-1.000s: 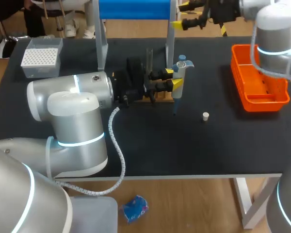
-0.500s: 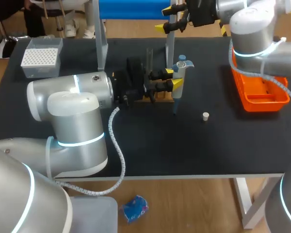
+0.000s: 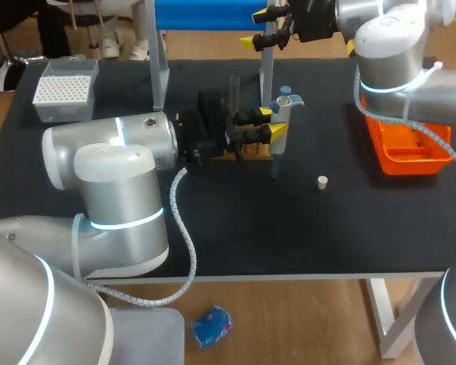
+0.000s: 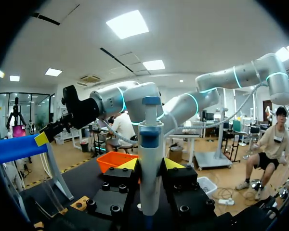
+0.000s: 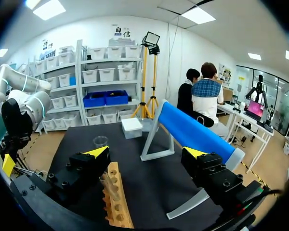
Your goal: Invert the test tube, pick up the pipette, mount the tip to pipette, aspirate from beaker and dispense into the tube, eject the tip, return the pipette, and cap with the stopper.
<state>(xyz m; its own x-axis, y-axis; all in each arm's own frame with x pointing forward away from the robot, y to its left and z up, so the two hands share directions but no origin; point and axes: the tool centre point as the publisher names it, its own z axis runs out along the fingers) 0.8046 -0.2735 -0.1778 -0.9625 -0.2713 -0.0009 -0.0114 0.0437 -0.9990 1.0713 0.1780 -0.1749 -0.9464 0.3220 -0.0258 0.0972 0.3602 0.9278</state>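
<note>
since a second ago the right arm has swung in along the table's far edge, carrying the right gripper (image 3: 257,28) (image 5: 146,152) leftward to just beside the blue stand (image 3: 213,14); its fingers stand wide apart, above the wooden rack (image 5: 116,202). the left gripper (image 3: 272,122) (image 4: 150,164) has not moved and is clamped on the pipette (image 3: 286,99) (image 4: 150,144). the pipette stands upright, long axis vertical, plunger up, nozzle down toward the black table (image 3: 289,236), just beside the rack. the white stopper (image 3: 322,182) lies alone between pipette and orange bin (image 3: 406,152). bare table runs from there to the near edge. the tip box (image 3: 64,90) sits at the far left corner.
</note>
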